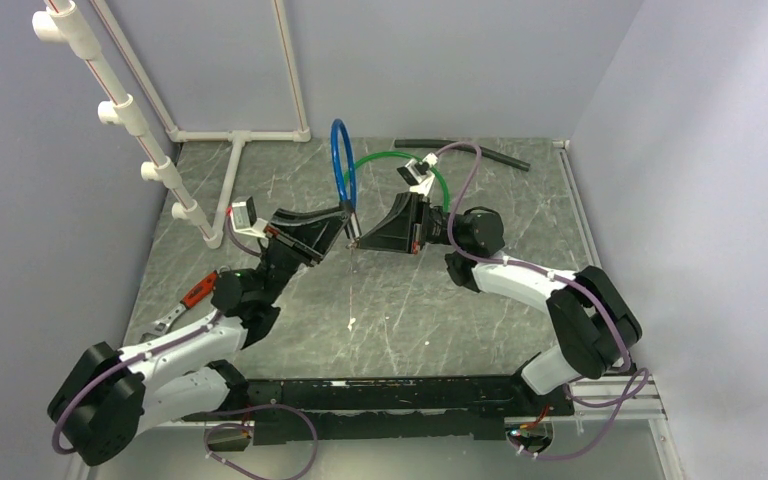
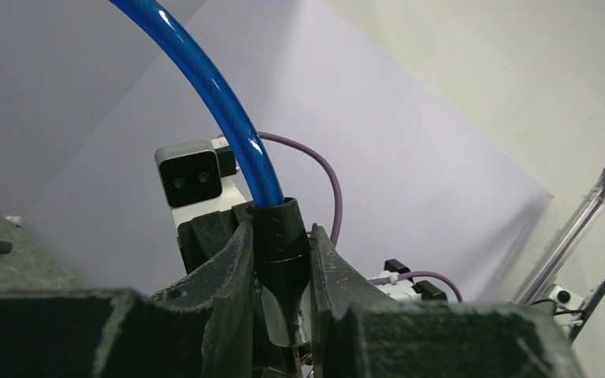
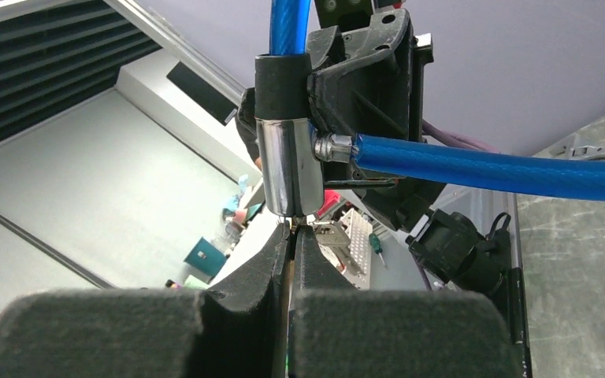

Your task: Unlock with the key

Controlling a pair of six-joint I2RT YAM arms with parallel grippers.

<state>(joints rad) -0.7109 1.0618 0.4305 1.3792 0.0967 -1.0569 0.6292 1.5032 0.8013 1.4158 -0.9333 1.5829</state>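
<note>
1. At nine o'clock on the grey marbled tabletop (image 1: 410,320) lies a red-handled tool (image 1: 196,291), beside the left arm.
2. Near the middle, the left gripper (image 1: 344,222) has its fingers clamped around the black-and-chrome lock barrel (image 2: 281,244) of the blue looped cable lock (image 1: 342,160). The loop rises toward twelve o'clock.
3. From three o'clock the right gripper (image 3: 291,240) faces it, fingers pinched tight on a thin metal key (image 3: 291,227). Only a sliver shows, touching the barrel's chrome end.
4. At one o'clock sit a green cable loop (image 1: 385,157) and a black tube (image 1: 490,153).
</note>
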